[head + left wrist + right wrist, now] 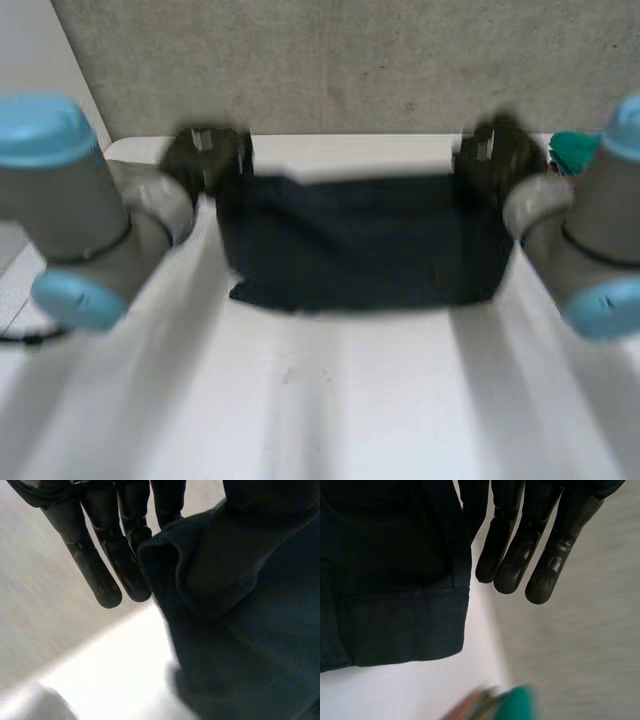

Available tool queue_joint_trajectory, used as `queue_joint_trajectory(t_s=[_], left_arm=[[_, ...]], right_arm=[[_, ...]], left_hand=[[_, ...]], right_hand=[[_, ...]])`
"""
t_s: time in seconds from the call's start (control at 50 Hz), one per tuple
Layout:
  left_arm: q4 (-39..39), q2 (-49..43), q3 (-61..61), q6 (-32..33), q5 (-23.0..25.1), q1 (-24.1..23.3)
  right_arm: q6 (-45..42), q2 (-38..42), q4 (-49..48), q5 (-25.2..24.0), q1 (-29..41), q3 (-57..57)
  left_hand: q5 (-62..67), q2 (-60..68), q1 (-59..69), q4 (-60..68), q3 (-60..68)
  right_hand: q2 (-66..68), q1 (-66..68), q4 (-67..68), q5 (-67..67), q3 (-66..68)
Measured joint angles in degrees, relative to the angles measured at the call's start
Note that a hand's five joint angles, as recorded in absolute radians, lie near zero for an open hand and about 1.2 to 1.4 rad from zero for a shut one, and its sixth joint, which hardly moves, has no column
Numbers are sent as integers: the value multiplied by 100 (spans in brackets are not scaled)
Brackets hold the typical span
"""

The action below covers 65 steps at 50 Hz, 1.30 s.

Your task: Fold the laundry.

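A dark navy cloth (360, 245) is stretched between my two hands over the far part of the white table (330, 400), and its lower edge hangs free above the table. My left hand (205, 155) holds the cloth's upper left corner. In the left wrist view its fingers (100, 555) are straight and the cloth (240, 605) is bunched against them where it is pinched. My right hand (495, 150) holds the upper right corner. Beside its straight fingers (530, 545), the cloth's hemmed edge (390, 580) hangs down, with one finger tucked behind it.
A grey wall (350, 60) stands right behind the table's far edge. A teal object (575, 150) lies at the far right corner, past my right hand's fingertips (515, 705). Both grey arms reach in along the table's sides.
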Motion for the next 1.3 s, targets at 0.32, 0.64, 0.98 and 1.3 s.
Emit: queue_joint_trajectory(t_s=[0.32, 0.64, 0.98, 1.3], left_arm=[[3216, 77, 2068, 655, -574, 233], [2727, -32, -657, 599, -517, 142], [-324, 998, -2410, 749, -550, -159], [-2397, 2858, -3439, 1492, -527, -670]], right_arm=[[1174, 285, -3621, 46, 84, -2184], [1156, 1091, -2515, -57, 276, -811], [1125, 442, 363, -8, 216, 525], [-140, -1192, 2768, -89, -54, 2370]], left_hand=[[0, 2, 0, 3, 4], [0, 11, 154, 21, 13], [0, 13, 156, 22, 13], [-795, -980, -584, -882, -848]], right_hand=[[8, 0, 0, -1, 0], [8, -1, 2, -1, 0], [8, 0, 2, -1, 0], [8, -3, 2, -1, 0]])
